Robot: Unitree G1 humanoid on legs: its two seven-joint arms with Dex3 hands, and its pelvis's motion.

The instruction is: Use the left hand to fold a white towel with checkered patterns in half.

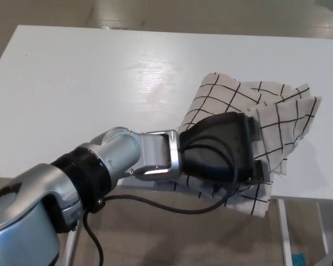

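A white towel with a black checkered pattern (277, 111) lies bunched near the table's front right edge, its lower corner hanging over the edge. My left hand (222, 149) reaches in from the lower left and rests on top of the towel, covering its middle. A layer of the cloth lies doubled over the far right part. The fingers are hidden at the far side of the hand, against the cloth. My right hand does not show.
The white table (100, 72) stretches to the left and back. Its front edge runs just below my forearm, with brown floor beneath. A black cable hangs from my left arm below the table edge.
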